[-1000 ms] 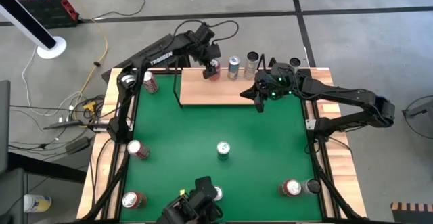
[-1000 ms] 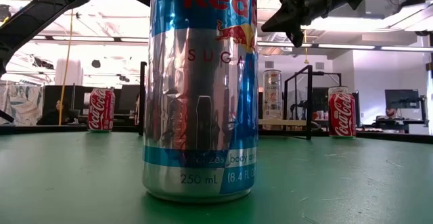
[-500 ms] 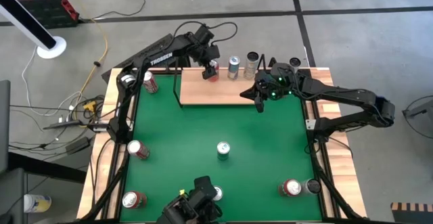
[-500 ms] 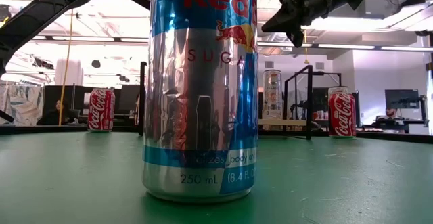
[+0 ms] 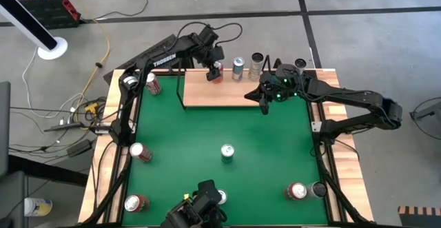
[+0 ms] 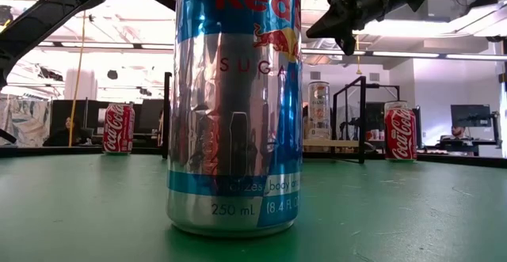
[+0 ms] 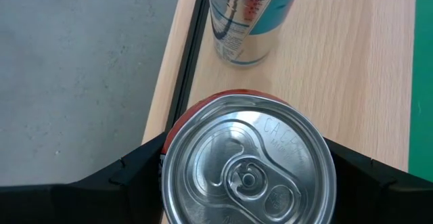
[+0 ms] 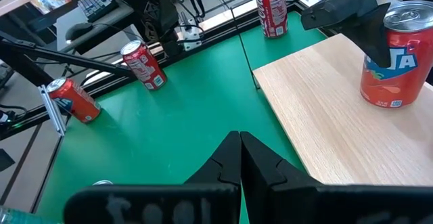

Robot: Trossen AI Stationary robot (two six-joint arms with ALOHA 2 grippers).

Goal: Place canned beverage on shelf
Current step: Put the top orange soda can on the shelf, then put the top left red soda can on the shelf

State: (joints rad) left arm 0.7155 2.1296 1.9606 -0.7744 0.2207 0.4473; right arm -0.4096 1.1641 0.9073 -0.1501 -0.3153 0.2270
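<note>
The left gripper [image 5: 216,69] stands over the far left part of the shelf [image 5: 227,94], its two dark fingers [image 7: 135,173] spread wide on either side of an orange can [image 8: 394,56]. In the left wrist view the fingers sit against the can's flanks, so it looks gripped, and the can's base rests on the board. The can is orange-red with white lettering and a silver top with the tab unopened; it stands upright near the shelf's far edge. Just beside it on the board stands a slim blue and silver can [image 7: 247,17], and another silver can [image 5: 256,65] stands further along the same far edge.

The shelf is a flat, pale wooden board with a thin black wire frame at its end, lying along the far side of the green table [image 5: 207,128].

The left arm [image 5: 155,59] reaches in from the table's left far corner, stretched across to the board with the wrist turned down.

The right gripper [image 5: 264,100] hangs above the shelf's near right edge with its fingers pressed together and nothing between them. Its arm runs in from the right side of the table.

Elsewhere, a tall blue and silver can [image 6: 235,104] stands in mid table, and red cans [image 5: 141,152] stand near the table's edges.
</note>
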